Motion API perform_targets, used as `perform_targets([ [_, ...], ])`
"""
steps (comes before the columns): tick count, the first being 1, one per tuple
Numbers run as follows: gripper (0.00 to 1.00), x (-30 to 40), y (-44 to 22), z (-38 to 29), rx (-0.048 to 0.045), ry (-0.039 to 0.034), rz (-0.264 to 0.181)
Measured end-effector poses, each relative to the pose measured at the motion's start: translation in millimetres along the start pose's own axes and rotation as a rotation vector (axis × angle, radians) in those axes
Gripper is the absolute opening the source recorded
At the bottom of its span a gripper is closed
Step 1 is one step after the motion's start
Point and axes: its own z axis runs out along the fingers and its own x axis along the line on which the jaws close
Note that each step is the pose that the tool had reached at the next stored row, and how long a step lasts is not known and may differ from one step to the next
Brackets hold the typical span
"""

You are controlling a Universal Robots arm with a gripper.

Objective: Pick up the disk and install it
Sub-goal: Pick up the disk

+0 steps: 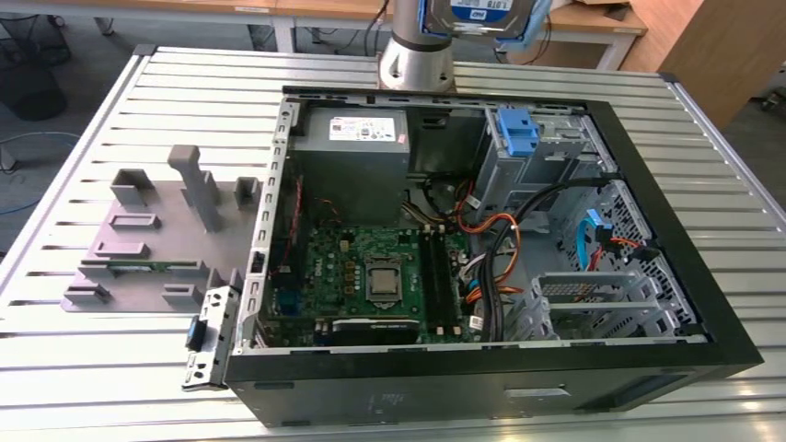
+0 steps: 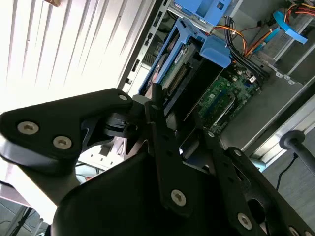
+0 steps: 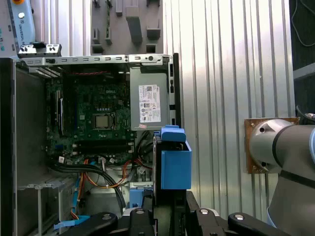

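Observation:
The disk [image 3: 174,164] is a flat drive framed by a blue plastic bracket, held edge-on between the black fingers [image 3: 202,216] of my gripper [image 3: 170,212], which is shut on it. In the second wrist view the disk [image 2: 172,73] shows its connector edge and blue frame beyond the gripper [image 2: 184,135]. In the exterior view the disk [image 1: 481,9] hangs high above the far side of the open computer case [image 1: 491,373], with its white-and-blue label showing. Below it stands the metal drive bay with a blue latch [image 1: 517,131].
Inside the case are a grey power supply [image 1: 356,138], a green motherboard [image 1: 368,276], orange and black cables [image 1: 491,230] and a second cage [image 1: 590,299]. A grey fixture [image 1: 160,230] sits on the slatted table at the exterior view's left. The arm's base [image 1: 418,51] stands behind the case.

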Motion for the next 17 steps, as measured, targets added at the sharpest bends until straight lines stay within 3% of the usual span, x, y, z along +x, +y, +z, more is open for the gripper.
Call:
perform_targets([
  [2,0.35,0.0,0.1,0.4,0.0001,0.0000,0.000],
  [3,0.35,0.2,0.2,7.7,0.0010,-0.0001,0.000],
  [8,0.35,0.5,0.4,16.9,0.0020,-0.0001,0.000],
  [17,0.35,2.6,1.4,17.4,0.0021,0.0000,0.000],
])
